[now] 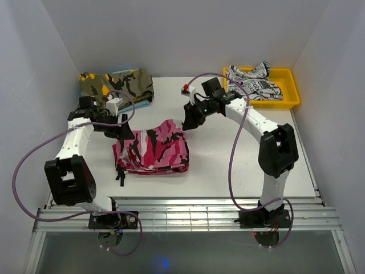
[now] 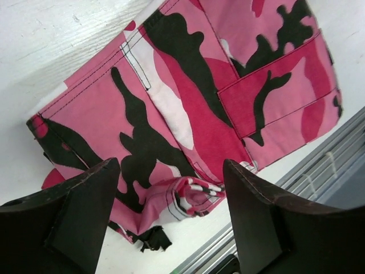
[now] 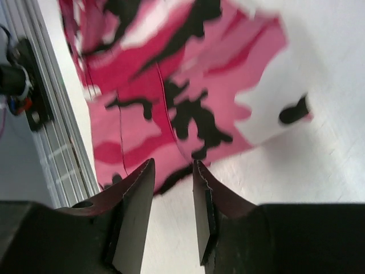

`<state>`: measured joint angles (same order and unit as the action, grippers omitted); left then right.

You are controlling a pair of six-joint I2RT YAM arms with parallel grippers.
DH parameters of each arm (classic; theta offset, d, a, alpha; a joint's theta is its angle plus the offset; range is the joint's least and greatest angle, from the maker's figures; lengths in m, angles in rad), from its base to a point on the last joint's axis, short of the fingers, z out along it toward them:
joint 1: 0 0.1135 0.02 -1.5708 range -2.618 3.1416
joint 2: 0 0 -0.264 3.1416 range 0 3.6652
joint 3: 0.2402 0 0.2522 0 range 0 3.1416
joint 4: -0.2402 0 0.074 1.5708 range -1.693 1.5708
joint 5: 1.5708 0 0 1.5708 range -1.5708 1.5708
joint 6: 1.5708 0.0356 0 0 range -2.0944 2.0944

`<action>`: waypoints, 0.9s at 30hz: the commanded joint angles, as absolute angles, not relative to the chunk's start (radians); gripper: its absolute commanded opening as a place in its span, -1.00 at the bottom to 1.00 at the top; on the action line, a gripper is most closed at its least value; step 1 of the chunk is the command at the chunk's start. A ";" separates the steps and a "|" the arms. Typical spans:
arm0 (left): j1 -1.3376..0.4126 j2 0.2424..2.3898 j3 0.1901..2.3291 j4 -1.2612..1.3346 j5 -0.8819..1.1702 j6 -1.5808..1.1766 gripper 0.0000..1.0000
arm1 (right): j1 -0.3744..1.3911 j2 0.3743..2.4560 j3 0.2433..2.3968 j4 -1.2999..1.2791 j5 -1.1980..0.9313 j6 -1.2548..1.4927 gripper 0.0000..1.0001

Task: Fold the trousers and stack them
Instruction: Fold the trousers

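Both claws empty over the folded trousers, stacking not yet done.

Directly below the left claw (image 2: 171,165), which is spread wide and empty, a loose bunched hem pokes out of the trousers (image 2: 228,85); the rest lies ahead of it as a compact bundle on the table (image 2: 51,34). The right claw (image 3: 173,165), narrowed to a slit and grasping nothing, hangs with the bundle's corner just ahead of it. Folding looks nearly finished. The next move likely calls for tucking that hem, then pinching every layer at one edge and carrying the bundle to the olive-and-orange garment (image 1: 117,84) beyond the left claw. The under layers are hidden and the right wrist view is blurred, so how even the fold is cannot be told.
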<state>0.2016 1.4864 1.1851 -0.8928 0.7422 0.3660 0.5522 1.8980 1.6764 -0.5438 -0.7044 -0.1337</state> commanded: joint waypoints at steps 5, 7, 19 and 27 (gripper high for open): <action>0.097 1.598 1.293 -0.974 0.512 0.446 0.32 | 0.566 1.867 1.562 -0.649 -0.733 -0.273 -0.35; 0.097 1.598 1.272 -1.029 0.447 0.494 0.14 | 0.574 1.871 1.537 -0.624 -0.791 -0.244 -0.45; 0.224 1.427 1.054 -0.969 0.311 0.538 -0.29 | 0.676 2.003 1.485 -0.579 -0.850 -0.273 -0.84; 0.299 1.403 1.069 -0.992 0.439 0.496 0.50 | 0.698 2.072 1.512 -0.500 -0.885 -0.200 -0.85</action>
<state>0.2844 1.4311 1.0405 -0.9882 0.3611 0.5152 0.6907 2.0762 1.4914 -0.5644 -0.8581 -0.2279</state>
